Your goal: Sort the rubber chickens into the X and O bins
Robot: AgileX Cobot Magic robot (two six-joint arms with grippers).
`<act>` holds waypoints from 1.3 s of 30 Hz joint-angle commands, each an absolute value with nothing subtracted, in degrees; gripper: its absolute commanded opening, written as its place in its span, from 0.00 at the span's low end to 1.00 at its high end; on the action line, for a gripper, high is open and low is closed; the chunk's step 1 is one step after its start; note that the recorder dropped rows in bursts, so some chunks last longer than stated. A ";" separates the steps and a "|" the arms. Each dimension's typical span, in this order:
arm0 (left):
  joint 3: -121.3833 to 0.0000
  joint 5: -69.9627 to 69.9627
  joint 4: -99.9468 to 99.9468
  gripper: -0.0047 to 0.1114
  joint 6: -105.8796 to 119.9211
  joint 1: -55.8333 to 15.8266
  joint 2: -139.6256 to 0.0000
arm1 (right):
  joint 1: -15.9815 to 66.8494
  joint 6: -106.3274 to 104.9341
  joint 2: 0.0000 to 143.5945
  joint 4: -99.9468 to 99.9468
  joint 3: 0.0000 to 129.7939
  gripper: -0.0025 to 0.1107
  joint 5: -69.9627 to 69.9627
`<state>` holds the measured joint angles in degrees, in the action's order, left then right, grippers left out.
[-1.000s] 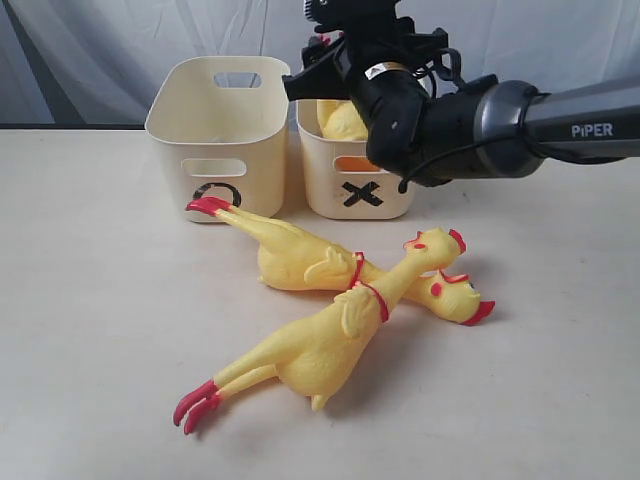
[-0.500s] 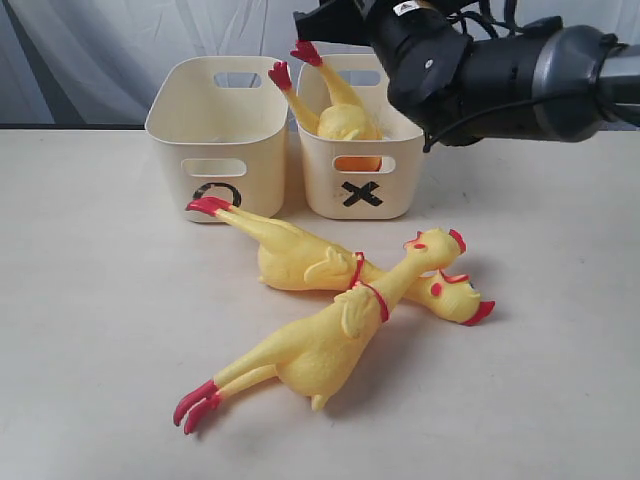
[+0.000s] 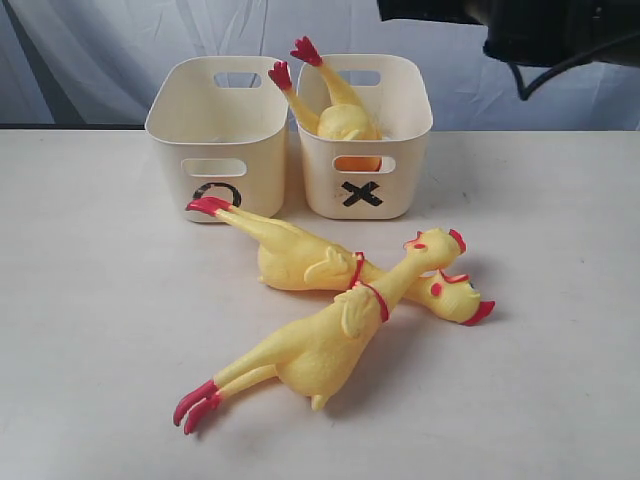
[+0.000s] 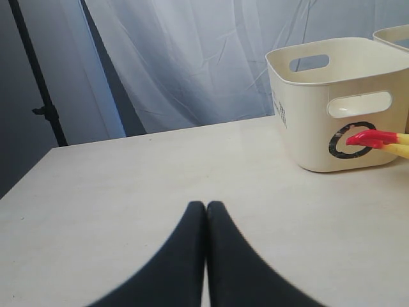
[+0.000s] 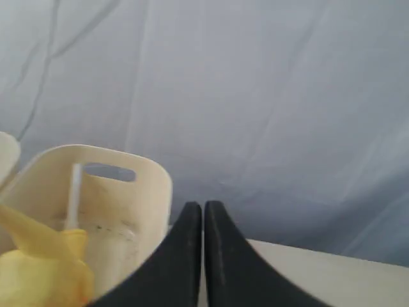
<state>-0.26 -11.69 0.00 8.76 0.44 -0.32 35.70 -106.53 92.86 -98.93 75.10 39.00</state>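
Two yellow rubber chickens lie crossed on the table: one (image 3: 325,335) on top with its red feet toward the front, the other (image 3: 290,256) under it with its feet by the O bin (image 3: 215,125). A third rubber chicken (image 3: 335,115) stands head-down in the X bin (image 3: 395,170), red feet sticking up. My right arm (image 3: 540,25) is high at the top right edge; its gripper (image 5: 203,206) is shut and empty, beside the X bin (image 5: 118,220). My left gripper (image 4: 206,206) is shut and empty over bare table, apart from the O bin (image 4: 326,83).
A pale curtain (image 3: 100,50) hangs behind the table's back edge. A dark stand pole (image 4: 38,77) rises at the table's far side in the left wrist view. One chicken's red feet (image 4: 374,137) lie against the O bin's front.
The right arm rose from over the X bin and pulled away up and to the right. Its gripper went from open to shut. The chicken stays in the X bin.
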 commanded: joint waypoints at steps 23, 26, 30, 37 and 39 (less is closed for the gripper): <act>0.00 -10.96 -0.34 0.04 8.37 0.39 0.00 | 35.41 -97.10 56.06 -99.95 41.23 0.01 39.35; 0.00 -10.68 0.00 0.04 8.37 0.39 0.00 | 35.41 -95.26 49.98 -99.95 36.38 0.01 38.40; 0.00 -6.82 -1.25 0.04 8.25 0.39 0.00 | 35.41 -93.87 41.23 -99.95 30.56 0.01 37.60; 0.00 9.22 -17.26 0.04 5.79 0.39 0.00 | 35.41 -90.76 26.69 -99.95 23.08 0.01 27.33; 0.00 16.65 -19.60 0.04 5.48 0.39 0.00 | 35.41 -90.76 23.01 -99.95 21.59 0.01 23.96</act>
<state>-0.26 7.26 -14.29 6.47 0.44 -0.32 35.70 -91.05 27.49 -100.26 23.64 28.94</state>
